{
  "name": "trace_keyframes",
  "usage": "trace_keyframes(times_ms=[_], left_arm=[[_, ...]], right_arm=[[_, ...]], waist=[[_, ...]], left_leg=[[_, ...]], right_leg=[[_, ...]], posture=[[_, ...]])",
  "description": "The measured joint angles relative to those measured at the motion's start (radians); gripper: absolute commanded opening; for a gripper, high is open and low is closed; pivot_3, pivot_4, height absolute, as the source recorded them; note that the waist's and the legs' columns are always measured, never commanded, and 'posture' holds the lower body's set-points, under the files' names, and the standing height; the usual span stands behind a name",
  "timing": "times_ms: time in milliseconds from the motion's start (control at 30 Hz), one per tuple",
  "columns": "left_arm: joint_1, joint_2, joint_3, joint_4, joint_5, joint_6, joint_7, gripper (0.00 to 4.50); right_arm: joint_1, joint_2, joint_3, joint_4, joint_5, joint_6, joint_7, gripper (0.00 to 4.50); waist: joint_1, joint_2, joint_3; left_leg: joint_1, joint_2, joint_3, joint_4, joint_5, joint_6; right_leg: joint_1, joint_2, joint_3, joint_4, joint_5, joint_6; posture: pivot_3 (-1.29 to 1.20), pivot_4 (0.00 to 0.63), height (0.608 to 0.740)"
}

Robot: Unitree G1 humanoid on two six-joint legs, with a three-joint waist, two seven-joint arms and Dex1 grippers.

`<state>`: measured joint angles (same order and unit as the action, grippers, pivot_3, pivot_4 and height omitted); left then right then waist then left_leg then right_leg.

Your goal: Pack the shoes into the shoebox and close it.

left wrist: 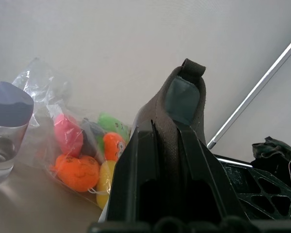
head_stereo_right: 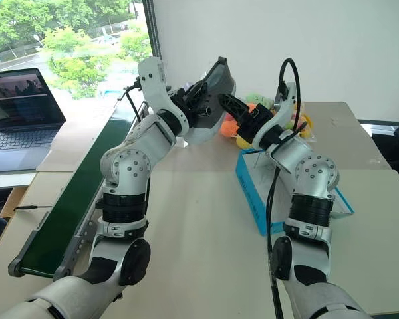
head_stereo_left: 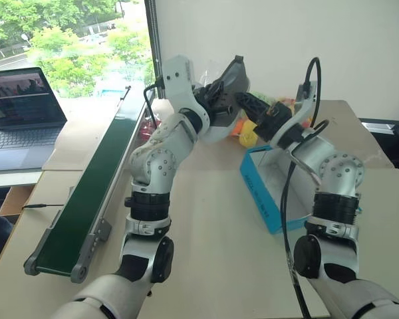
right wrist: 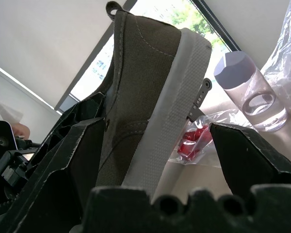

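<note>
- left gripper [head_stereo_right: 201, 101] is clamped on the fabric upper of a grey slip-on sneaker [head_stereo_right: 216, 83], held raised above the table [head_stereo_right: 199, 219].
- right gripper [head_stereo_right: 227, 104] stands wide, fingers either side of the sneaker's heel, not pinching it.
- blue shoebox [head_stereo_right: 251, 194] sits on the table under the right arm.
- bag of plush toys [left wrist: 87, 155] lies far behind, a bottle [right wrist: 247, 90] near it.

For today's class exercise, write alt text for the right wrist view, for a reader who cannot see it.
A grey shoe with a white sole stands heel-up between the open black fingers of the right hand, gripped from the far side by the left hand. Behind it are a clear bottle with a pale cap, a plastic bag holding something red, and a bright window.
</note>
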<state>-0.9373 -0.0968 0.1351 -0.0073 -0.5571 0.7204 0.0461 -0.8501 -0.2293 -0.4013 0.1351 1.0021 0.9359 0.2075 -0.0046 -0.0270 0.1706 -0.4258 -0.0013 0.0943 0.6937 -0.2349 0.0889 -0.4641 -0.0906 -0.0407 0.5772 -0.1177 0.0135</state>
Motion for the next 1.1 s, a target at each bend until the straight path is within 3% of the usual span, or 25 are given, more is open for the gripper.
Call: trace_keyframes(times_ms=[33,367,467,567,733,933,1100], left_arm=[[0.0,0.0,-0.001,0.0,-0.002,0.0,0.001,0.52],[0.0,0.0,-0.004,0.0,-0.022,0.0,0.002,0.52],[0.0,0.0,-0.006,0.0,-0.028,0.0,0.002,0.52],[0.002,0.0,-0.012,-0.004,-0.031,0.004,-0.004,1.26],[0.057,0.037,-0.032,-0.071,-0.063,0.065,-0.062,3.2],[0.136,0.277,-0.104,-0.141,-0.039,0.139,-0.213,3.2],[0.212,0.443,-0.212,-0.218,0.008,0.132,-0.383,3.2]], right_arm=[[0.0,0.004,0.0,0.004,0.0,-0.002,0.0,3.62],[-0.001,0.041,-0.001,0.008,0.002,-0.013,-0.004,0.41],[-0.001,0.042,-0.002,0.008,0.002,-0.014,-0.006,0.24],[-0.001,0.042,-0.003,0.008,0.001,-0.014,-0.008,0.22],[-0.002,0.009,0.008,0.008,-0.014,-0.013,-0.011,0.22],[-0.027,-0.207,0.068,-0.034,-0.053,0.07,0.009,0.22],[-0.009,-0.502,0.188,-0.063,-0.168,0.172,0.102,0.22]], waist=[[0.0,0.0,0.0],[-0.002,0.0,0.0],[-0.002,0.0,0.0],[-0.002,0.0,0.0],[-0.005,0.0,0.0],[-0.008,0.001,0.001],[0.001,0.002,0.001]], left_leg=[[0.0,0.0,0.0,0.0,0.0,0.0],[0.0,0.0,0.0,0.0,0.0,0.0],[0.0,0.0,0.0,0.0,0.0,0.0],[0.0,0.0,0.0,0.0,0.0,0.0],[0.0,0.0,0.0,0.0,0.0,0.0],[0.0,0.0,0.0,0.0,0.0,0.0],[-0.001,-0.001,0.001,-0.001,0.0,0.0]], right_leg=[[0.0,0.0,0.0,0.0,0.0,0.0],[0.0,0.0,0.0,0.0,0.0,0.0],[0.0,0.0,0.0,0.0,0.0,0.0],[0.0,0.0,0.0,0.0,0.0,0.0],[0.0,0.0,0.0,0.0,0.0,0.0],[-0.001,0.0,0.0,0.0,0.0,0.0],[-0.002,-0.002,0.0,-0.001,-0.005,-0.007]], posture=[[0.0,0.15,0.74],[0.0,0.15,0.74],[0.0,0.15,0.74],[0.0,0.15,0.74],[0.0,0.15,0.74],[0.0,0.15,0.74],[0.0,0.15,0.74]])
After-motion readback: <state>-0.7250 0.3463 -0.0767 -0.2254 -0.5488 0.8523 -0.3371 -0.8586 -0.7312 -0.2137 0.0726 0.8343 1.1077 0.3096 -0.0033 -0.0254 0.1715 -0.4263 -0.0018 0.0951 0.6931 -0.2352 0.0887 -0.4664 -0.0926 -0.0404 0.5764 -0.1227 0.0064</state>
